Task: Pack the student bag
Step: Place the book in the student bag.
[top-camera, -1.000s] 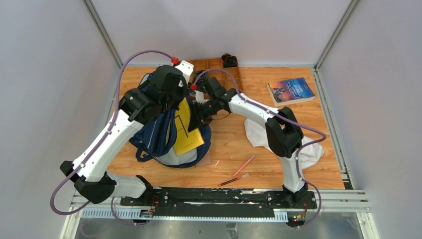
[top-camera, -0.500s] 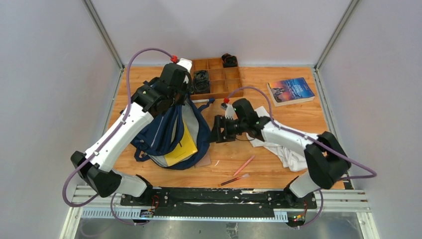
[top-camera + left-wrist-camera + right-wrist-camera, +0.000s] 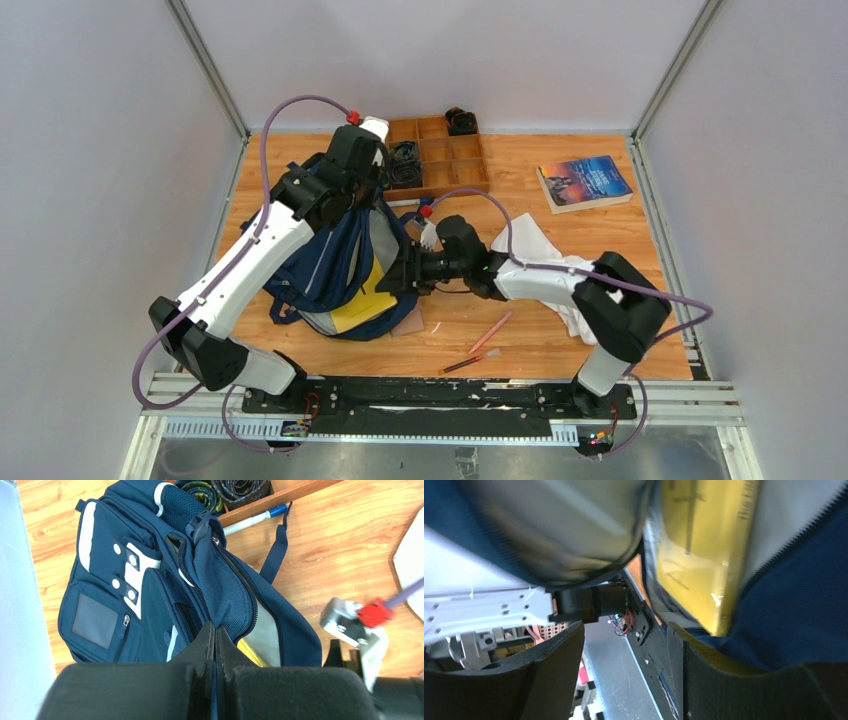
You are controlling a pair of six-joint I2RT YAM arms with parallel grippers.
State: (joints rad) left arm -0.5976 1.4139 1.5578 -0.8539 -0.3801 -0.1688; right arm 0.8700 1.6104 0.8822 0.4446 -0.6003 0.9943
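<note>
The student bag (image 3: 325, 270) stands open on the wooden table, navy with a grey lining (image 3: 574, 525). My left gripper (image 3: 215, 632) is shut on the fabric edge at the top of the bag (image 3: 150, 580) and holds the opening up; from above it sits at the bag's upper rim (image 3: 368, 200). A yellow book (image 3: 375, 298) lies partly inside the bag and fills the upper part of the right wrist view (image 3: 699, 555). My right gripper (image 3: 398, 278) is at the bag's mouth, open (image 3: 624, 645) with nothing between its fingers, one finger against the bag's blue edge (image 3: 804, 605).
A white cloth (image 3: 530, 250) lies under my right arm. Two pencils (image 3: 488, 335) rest near the front edge. A wooden compartment tray (image 3: 440, 160) and a marker (image 3: 255, 520) are behind the bag. A blue book (image 3: 585, 182) lies at the back right.
My right gripper let go of the yellow book, pulled back to the right, then came back left to the bag's mouth. The book has slid deeper in. The left gripper kept hold.
</note>
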